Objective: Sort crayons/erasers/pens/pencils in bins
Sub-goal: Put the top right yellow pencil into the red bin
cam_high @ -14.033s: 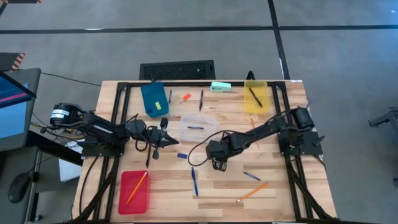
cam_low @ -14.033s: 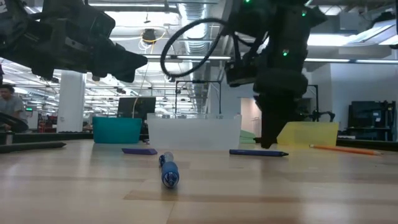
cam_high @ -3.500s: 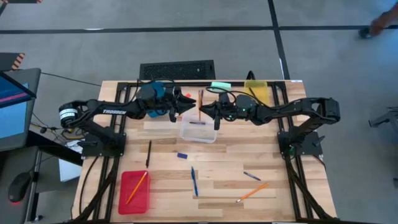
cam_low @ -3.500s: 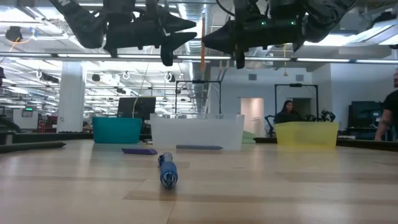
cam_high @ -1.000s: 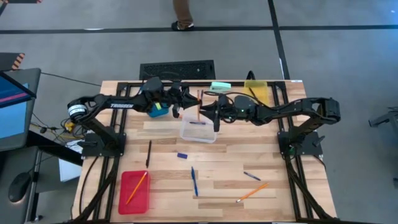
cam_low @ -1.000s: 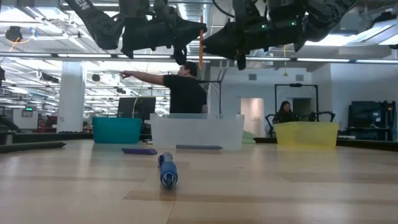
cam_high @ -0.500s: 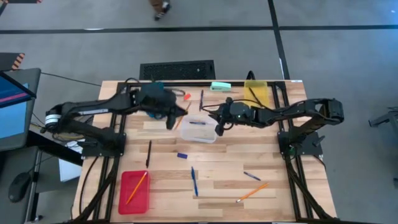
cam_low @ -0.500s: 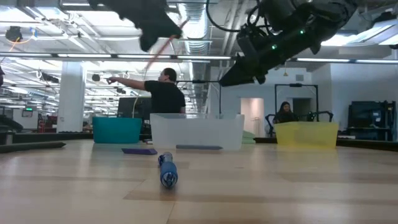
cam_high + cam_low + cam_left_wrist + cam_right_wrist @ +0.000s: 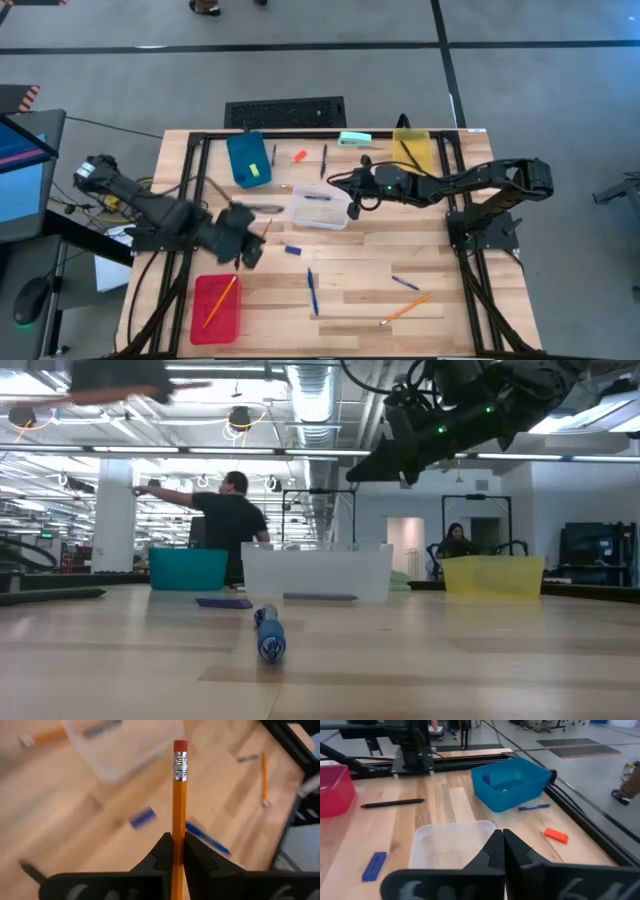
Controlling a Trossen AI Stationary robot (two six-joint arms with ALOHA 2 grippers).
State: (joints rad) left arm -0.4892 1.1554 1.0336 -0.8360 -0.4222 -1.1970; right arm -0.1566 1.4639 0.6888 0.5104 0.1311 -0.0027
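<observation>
Two grippers are at work, and no brand, label or writing can be read anywhere in these pictures. The left gripper (image 9: 248, 243), left of centre in the high view, is pinching an orange pencil (image 9: 179, 810); in the left wrist view its fingers (image 9: 161, 851) press on both sides of the shaft, with the metal band and red rubber end standing clear above them. The right gripper (image 9: 352, 205) sits at the right edge of the clear bin (image 9: 303, 213), right of centre in the high view, its fingers (image 9: 492, 851) pressed together on nothing.

In the high view the blue bin (image 9: 247, 158) and the yellow bin (image 9: 411, 153) stand along the upper part of the table (image 9: 350, 300), and the red bin (image 9: 216, 309) at lower left has a pencil in it. Blue pens and one more pencil (image 9: 405, 309) lie loose at lower centre. An orange-red eraser (image 9: 299, 156) lies between the blue and yellow bins.
</observation>
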